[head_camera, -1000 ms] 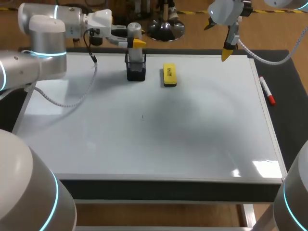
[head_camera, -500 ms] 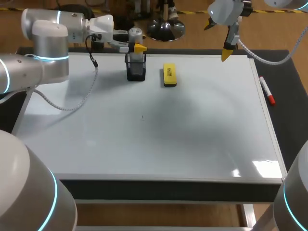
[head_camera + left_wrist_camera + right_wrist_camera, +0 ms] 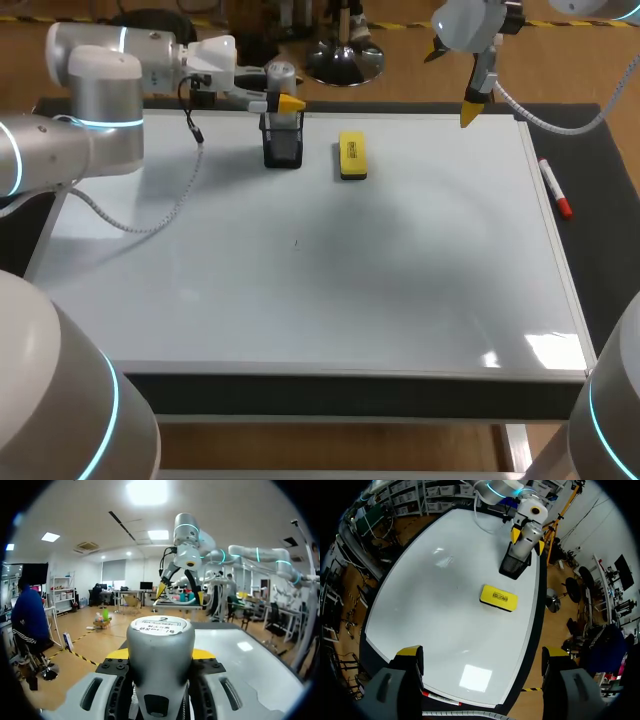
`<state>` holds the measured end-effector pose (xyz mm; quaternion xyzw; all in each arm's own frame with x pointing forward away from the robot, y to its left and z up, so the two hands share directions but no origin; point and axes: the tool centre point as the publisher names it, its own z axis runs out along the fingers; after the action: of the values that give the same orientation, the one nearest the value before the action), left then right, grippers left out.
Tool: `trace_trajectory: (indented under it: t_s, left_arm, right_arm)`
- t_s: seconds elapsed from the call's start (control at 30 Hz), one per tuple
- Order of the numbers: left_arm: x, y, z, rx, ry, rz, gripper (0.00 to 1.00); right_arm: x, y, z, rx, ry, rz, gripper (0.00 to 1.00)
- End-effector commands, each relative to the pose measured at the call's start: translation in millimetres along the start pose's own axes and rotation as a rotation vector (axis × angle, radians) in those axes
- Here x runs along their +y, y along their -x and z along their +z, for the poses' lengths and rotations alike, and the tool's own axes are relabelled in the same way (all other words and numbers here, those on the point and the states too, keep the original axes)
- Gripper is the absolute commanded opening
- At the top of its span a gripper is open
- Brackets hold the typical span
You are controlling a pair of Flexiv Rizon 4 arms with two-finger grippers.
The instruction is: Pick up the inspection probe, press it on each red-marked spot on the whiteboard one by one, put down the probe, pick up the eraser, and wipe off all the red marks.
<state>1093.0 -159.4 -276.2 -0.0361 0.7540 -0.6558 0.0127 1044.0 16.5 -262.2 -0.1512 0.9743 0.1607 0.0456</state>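
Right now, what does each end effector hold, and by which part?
The left end effector grips the probe by its upper body; the right end effector holds nothing.

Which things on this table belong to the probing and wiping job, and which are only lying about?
For the job:
- inspection probe, standing in its black holder
- yellow eraser
- whiteboard

Only lying about:
- marker with a red end, on the dark table beside the whiteboard's right edge

Grey probe (image 3: 160,647) snug in end effector (image 3: 160,654)
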Motion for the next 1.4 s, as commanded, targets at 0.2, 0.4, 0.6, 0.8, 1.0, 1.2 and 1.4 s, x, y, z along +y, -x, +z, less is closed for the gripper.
trace_trajectory:
  t_s: [0.2,0.4,0.6,0.8,1.0,1.2,1.4]
  left_arm:
    - [-0.5,0.8,-4.1,0.013,0.003,0.009,1.0]
    - [-2.5,1.9,-11.0,-0.004,0.011,0.012,1.0]
    - [-4.1,0.0,-23.6,-0.035,0.051,0.031,1.0]
    - [-2.7,-0.1,-44.0,-0.078,0.094,0.041,1.0]
    - [-3.2,-2.9,-70.3,-0.125,0.114,0.043,1.0]
    - [-2.6,-6.2,-96.4,-0.184,0.127,0.037,1.0]
    - [-2.5,-12.1,-117.7,-0.222,0.129,0.032,1.0]
  right_arm:
    - [-0.5,0.9,-0.9,0.005,-0.003,-0.001,1.0]
    - [-0.5,0.9,-0.9,0.005,-0.003,-0.001,1.0]
    - [-0.5,0.9,-0.9,0.005,-0.003,-0.001,1.0]
    - [-0.5,0.9,-0.9,0.005,-0.003,-0.001,1.0]
    - [-0.5,0.9,-0.9,0.005,-0.003,-0.001,1.0]
    - [-0.5,0.9,-0.9,0.005,-0.003,-0.001,1.0]
    - [-0.5,0.9,-0.9,0.005,-0.003,-0.001,1.0]
